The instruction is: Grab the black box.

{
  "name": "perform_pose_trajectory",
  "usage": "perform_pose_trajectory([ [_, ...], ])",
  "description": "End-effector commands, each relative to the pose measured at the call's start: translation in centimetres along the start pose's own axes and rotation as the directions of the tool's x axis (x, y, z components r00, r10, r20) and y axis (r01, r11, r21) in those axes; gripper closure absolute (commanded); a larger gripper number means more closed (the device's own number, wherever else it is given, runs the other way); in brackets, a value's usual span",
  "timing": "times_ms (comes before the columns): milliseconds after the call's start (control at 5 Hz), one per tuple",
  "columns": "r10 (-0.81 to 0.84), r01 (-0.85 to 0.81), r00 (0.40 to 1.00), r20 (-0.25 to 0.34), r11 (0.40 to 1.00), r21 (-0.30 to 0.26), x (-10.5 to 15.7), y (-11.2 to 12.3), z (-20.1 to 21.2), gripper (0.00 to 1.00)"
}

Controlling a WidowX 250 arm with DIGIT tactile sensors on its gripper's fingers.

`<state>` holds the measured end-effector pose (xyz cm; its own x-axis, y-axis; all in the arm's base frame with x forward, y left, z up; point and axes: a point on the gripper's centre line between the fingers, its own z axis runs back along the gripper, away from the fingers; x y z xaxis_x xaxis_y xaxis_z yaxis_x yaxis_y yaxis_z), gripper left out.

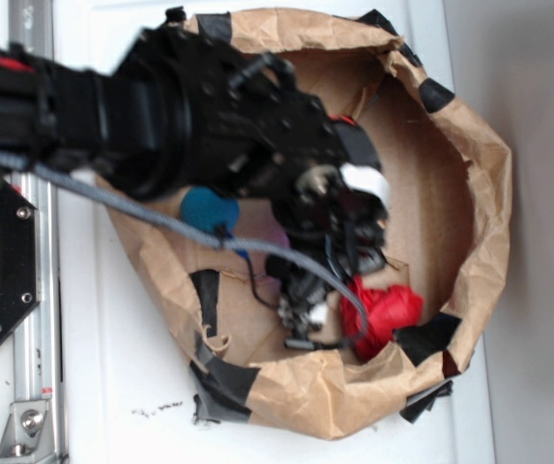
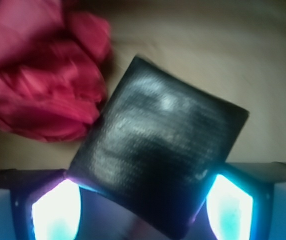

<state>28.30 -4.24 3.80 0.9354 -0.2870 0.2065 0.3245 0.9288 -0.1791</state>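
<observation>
Wrist view: gripper [image 2: 143, 210] fingers [image 2: 58, 212] spread wide, one each side of black box [image 2: 157, 160], no clamping seen. One box: glossy, flat, squarish, rotated diamond-wise, near corner between fingers. One crumpled red cloth [image 2: 38, 85] just beyond, far left, touching box edge. Exterior view: crinkled brown paper [image 1: 470, 193] wall, black tape patches [image 1: 426, 338]; one blue ball [image 1: 209, 211] seen.

Exterior view looks straight down from above; wrist view (very close) faces downward; both share the crumpled red cloth [image 1: 385, 311] [image 2: 43, 75].
</observation>
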Motion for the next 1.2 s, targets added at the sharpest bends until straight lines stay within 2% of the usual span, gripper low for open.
perform_pose_trajectory([
  [0,0.095,-0.098,0.994,0.058,0.994,0.057,2.0,-1.0,2.2,0.0],
  [200,0.254,-0.258,0.965,0.062,0.963,0.075,1.7,0.6,4.7,0.0],
  [400,0.281,-0.289,0.956,0.081,0.95,0.114,1.9,0.8,5.8,0.0],
  [600,0.268,-0.275,0.96,0.082,0.958,0.08,3.0,0.3,5.3,0.0],
  [800,0.225,-0.226,0.974,0.021,0.972,0.068,4.4,-1.3,2.3,0.0],
  [1000,0.174,-0.168,0.982,-0.07,0.983,0.08,4.6,-3.2,-1.9,0.0],
])
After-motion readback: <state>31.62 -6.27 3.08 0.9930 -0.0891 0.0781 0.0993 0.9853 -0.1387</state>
